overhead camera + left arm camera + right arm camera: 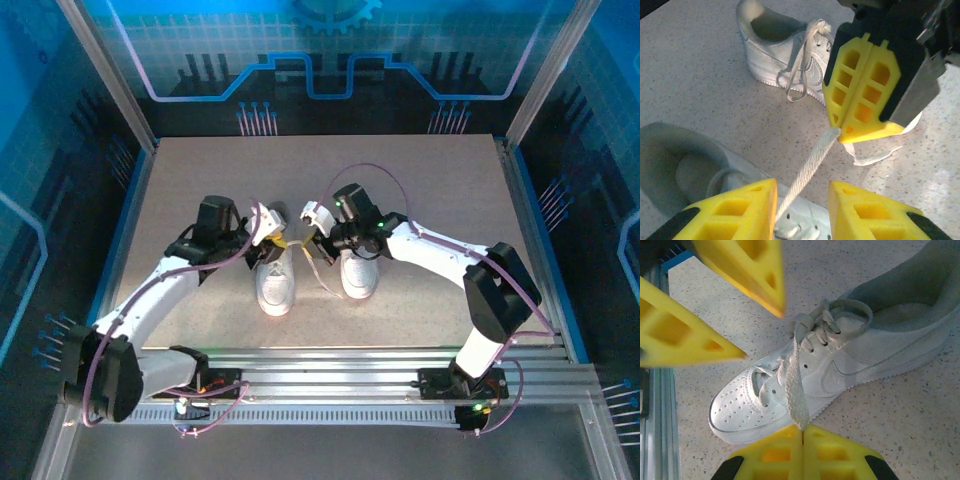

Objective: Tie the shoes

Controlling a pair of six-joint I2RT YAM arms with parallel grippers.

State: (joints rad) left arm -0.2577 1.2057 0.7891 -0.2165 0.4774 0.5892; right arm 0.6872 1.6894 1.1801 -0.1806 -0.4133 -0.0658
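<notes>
Grip on the lace (pixel 794 390) of a shoe (pixel 855 360).
Right hand (pixel 802 432) clenched partway along the lace; left hand (pixel 802 187) partly open, lace running between its fingers (pixel 747 200).

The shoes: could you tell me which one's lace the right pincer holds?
The left shoe; the right pincer pinches its lace, the right shoe's lies loose.

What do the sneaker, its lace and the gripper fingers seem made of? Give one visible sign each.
Sneaker: smooth white leather or synthetic; slight sheen, punched toe holes. Lace: flat woven textile, weave visible. Fingers: probably yellow plastic; matte, hollow cells.
</notes>
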